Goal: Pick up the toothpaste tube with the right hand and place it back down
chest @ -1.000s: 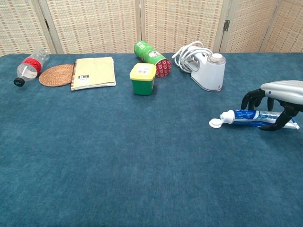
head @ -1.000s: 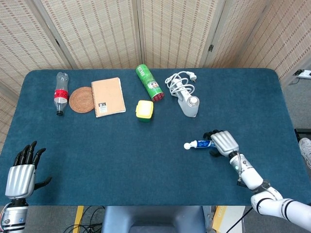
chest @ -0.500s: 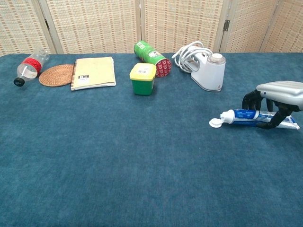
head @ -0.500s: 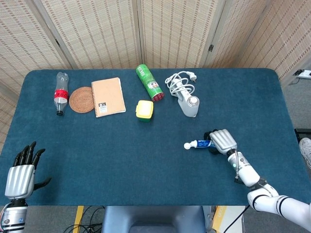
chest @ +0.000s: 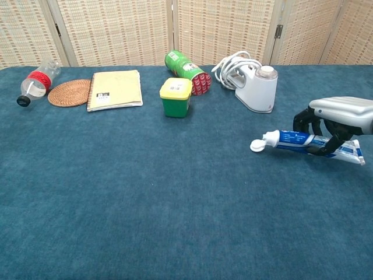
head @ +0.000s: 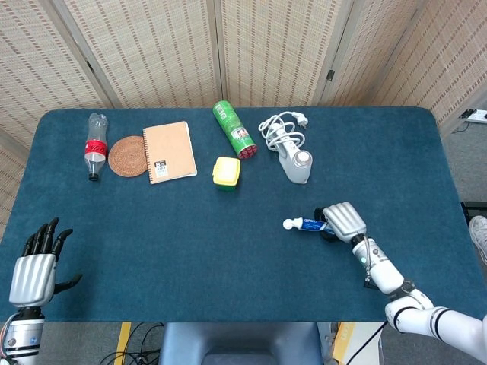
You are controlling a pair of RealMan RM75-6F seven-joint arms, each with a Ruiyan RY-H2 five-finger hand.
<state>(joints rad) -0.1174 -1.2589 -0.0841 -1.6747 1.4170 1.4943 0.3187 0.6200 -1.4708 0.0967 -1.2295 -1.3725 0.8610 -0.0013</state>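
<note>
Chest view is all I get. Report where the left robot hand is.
Observer: Head view shows the left robot hand by the table's near left corner, fingers spread, holding nothing.
Operator: Now give me the right arm's line.
Observer: The right forearm runs in from the near right edge to the right robot hand, which covers the toothpaste tube's tail end.

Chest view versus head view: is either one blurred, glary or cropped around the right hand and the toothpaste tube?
Chest view: sharp, even light, no glare; the right hand is cut by the frame's right edge, and the toothpaste tube shows whole. Head view: also sharp and evenly lit; right hand fully in frame, covering part of the tube.
</note>
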